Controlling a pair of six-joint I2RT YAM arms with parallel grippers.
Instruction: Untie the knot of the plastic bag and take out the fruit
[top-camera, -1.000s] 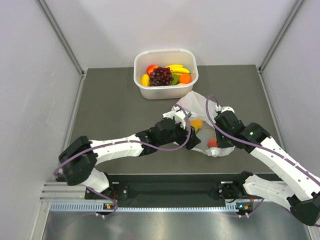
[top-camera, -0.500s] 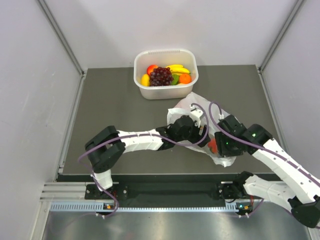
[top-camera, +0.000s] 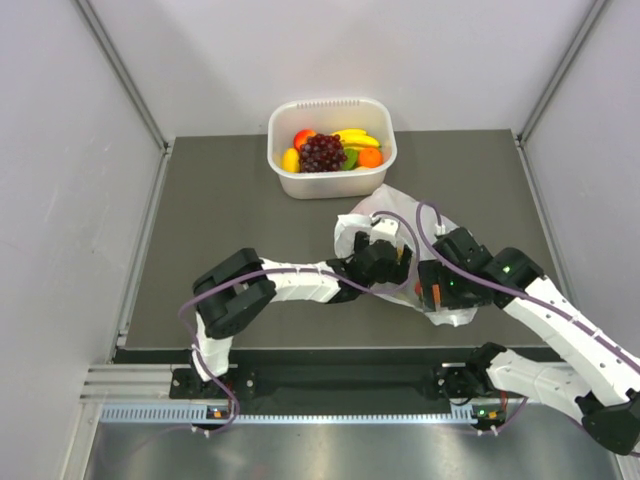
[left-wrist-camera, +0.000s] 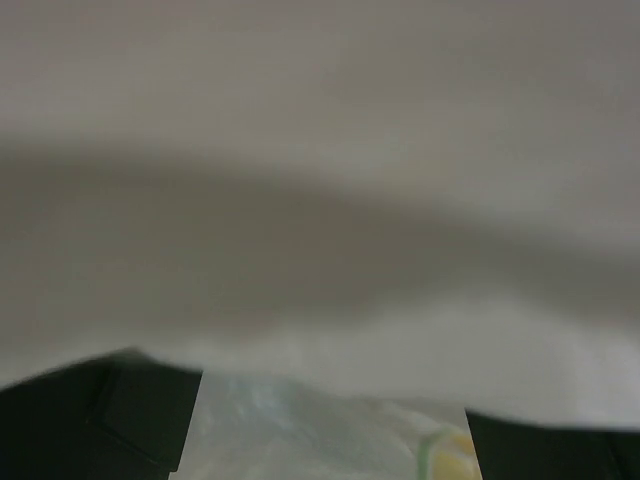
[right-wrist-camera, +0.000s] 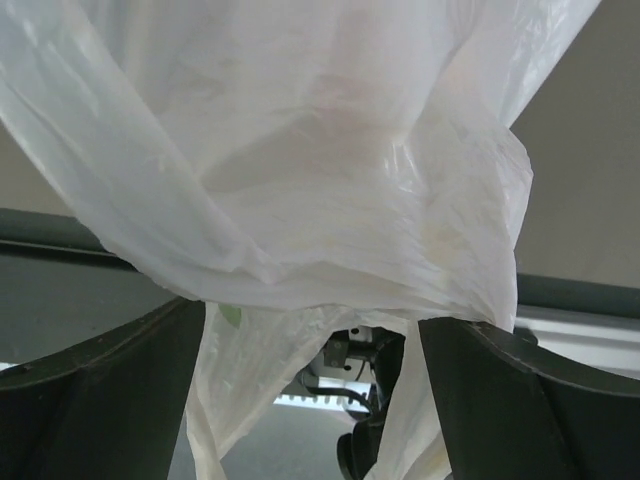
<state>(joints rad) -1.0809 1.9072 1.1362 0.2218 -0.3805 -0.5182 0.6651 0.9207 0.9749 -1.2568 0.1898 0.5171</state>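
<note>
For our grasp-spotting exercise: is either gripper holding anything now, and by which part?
Nothing is held. The left gripper and right gripper both stand open; the plastic bag hangs loose between the right fingers.

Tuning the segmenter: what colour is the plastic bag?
Translucent white and crinkly. The plastic bag shows best in the right wrist view.

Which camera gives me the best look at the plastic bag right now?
Top external: it shows most of the plastic bag and where it lies crumpled on the table. The right wrist view shows only crinkled folds hanging close to the lens. The left wrist view is mostly blur, with a little plastic at the bottom edge.
</note>
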